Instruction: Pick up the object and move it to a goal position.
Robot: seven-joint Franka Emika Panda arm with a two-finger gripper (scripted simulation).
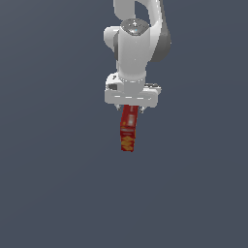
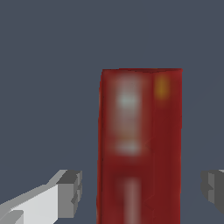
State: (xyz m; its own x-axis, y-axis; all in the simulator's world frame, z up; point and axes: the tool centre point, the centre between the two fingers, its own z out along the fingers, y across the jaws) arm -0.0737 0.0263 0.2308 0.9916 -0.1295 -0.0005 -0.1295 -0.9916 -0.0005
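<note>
Below white arm's gripper (image 1: 130,109) — narrow red rectangular box (image 1: 128,128) with yellow-orange patterned end rests on ground, not held, open fingers above and either side of it. Wrist view: grey finger pads (image 2: 71,193) stand apart from box (image 2: 140,144) sides — no grip contact. Goal unseen.
</note>
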